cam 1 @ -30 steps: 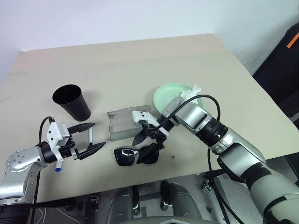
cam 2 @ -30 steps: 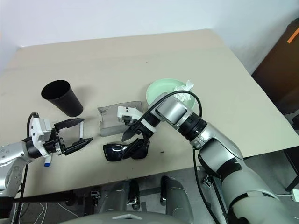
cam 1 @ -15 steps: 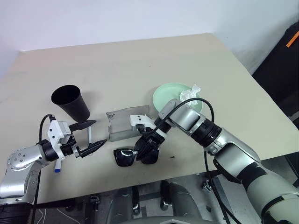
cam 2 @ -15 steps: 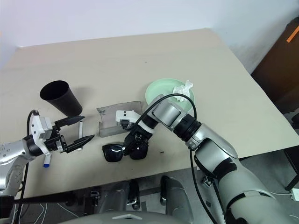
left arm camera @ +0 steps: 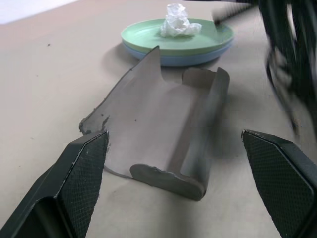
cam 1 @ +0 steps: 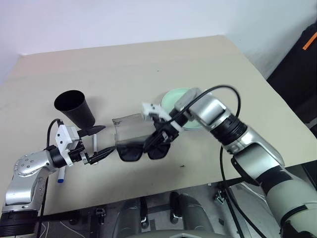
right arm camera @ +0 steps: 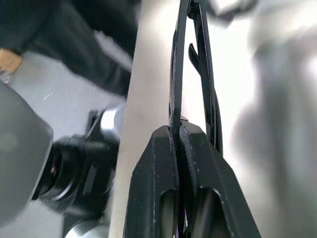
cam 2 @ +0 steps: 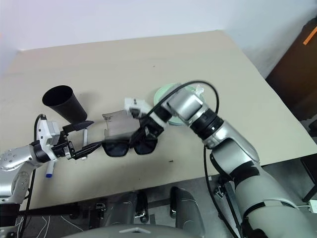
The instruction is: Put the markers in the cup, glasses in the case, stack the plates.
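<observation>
From the head cameras we have the right gripper (cam 1: 157,140) clamped on the glasses (cam 1: 140,152), which hang clear of the table (cam 1: 148,69) just in front of the open grey case (cam 1: 132,130), while the left gripper (cam 1: 94,144) waits at the near left with its fingers spread wide and nothing between them. The black cup (cam 1: 74,106) stands far left of it, one marker (cam 1: 94,145) lies between those open fingers on the table and the blue-capped marker (cam 1: 60,176) sits nearer. In the left wrist view we look straight at the case (left arm camera: 168,134), lid laid back and tray bare, with the plates (left arm camera: 178,42) already stacked beyond it and a tissue (left arm camera: 177,22) on top. In the right wrist view the fingers (right arm camera: 163,188) pinch the thin frame edge-on. We want the glasses carried over the tray, levelled lengthwise with it, and lowered before we let go.
</observation>
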### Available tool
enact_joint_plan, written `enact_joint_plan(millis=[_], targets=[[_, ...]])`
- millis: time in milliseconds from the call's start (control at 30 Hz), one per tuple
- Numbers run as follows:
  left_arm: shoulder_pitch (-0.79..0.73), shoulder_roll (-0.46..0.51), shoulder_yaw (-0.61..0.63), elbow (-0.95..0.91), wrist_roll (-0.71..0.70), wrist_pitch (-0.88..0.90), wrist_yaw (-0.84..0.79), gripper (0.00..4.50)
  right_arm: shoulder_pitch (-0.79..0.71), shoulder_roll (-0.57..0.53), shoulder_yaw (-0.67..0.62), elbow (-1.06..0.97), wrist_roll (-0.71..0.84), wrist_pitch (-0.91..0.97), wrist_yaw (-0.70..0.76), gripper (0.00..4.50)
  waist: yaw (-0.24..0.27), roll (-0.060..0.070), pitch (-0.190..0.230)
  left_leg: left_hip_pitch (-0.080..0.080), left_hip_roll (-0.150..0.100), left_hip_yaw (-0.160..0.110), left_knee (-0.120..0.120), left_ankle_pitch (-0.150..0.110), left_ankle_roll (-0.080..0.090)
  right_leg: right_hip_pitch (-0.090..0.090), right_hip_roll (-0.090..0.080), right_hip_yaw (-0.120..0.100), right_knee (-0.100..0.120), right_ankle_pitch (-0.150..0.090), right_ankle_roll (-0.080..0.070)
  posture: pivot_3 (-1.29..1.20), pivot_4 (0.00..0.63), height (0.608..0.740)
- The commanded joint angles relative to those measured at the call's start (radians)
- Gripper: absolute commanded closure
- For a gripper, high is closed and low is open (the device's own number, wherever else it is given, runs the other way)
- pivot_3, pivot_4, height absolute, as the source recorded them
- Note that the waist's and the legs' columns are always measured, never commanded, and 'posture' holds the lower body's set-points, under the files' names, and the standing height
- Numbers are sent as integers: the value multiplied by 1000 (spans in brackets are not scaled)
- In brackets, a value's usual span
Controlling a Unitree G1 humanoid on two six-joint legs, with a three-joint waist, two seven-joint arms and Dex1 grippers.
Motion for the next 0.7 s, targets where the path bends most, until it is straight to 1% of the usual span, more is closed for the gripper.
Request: enact_joint_plan(millis=[33, 167, 433, 533, 700], targets=[[5, 0, 39, 8, -7, -21, 5, 0, -56, 11, -67, 88, -10, -128, 0, 4473, 0, 0, 0, 0, 0, 0, 0, 0, 0, 0, 0, 0, 0, 0, 0, 0, 150, 740], [38, 10, 58, 26, 3, -41, -2, 0, -120, 40, -75, 269, -74, -291, -9, 4473, -3, 0, 0, -1, 0, 2, 0, 0, 0, -1, 0, 0, 0, 0, 0, 0, 150, 740], [99, 5, 89, -21, -3, -45, 20, 0, -218, 153, -71, 585, -203, -550, -28, 4473, -4, 0, 0, 0, 0, 3, -1, 0, 0, -2, -1, 0, 1, 1, -1, 0, 150, 740], [116, 7, 103, -38, -5, -44, 32, 0, -224, 190, -68, 667, -248, -625, -36, 4473, -4, 0, 0, 0, 0, 3, -1, 0, 0, -2, -1, 0, 0, 1, -1, 0, 150, 740], [142, 10, 123, -65, -7, -39, 43, 0, -214, 235, -69, 750, -309, -691, -29, 4473, -4, 1, 0, -1, 0, 3, -1, 0, 0, -2, -1, 0, 0, 1, -1, 0, 150, 740]])
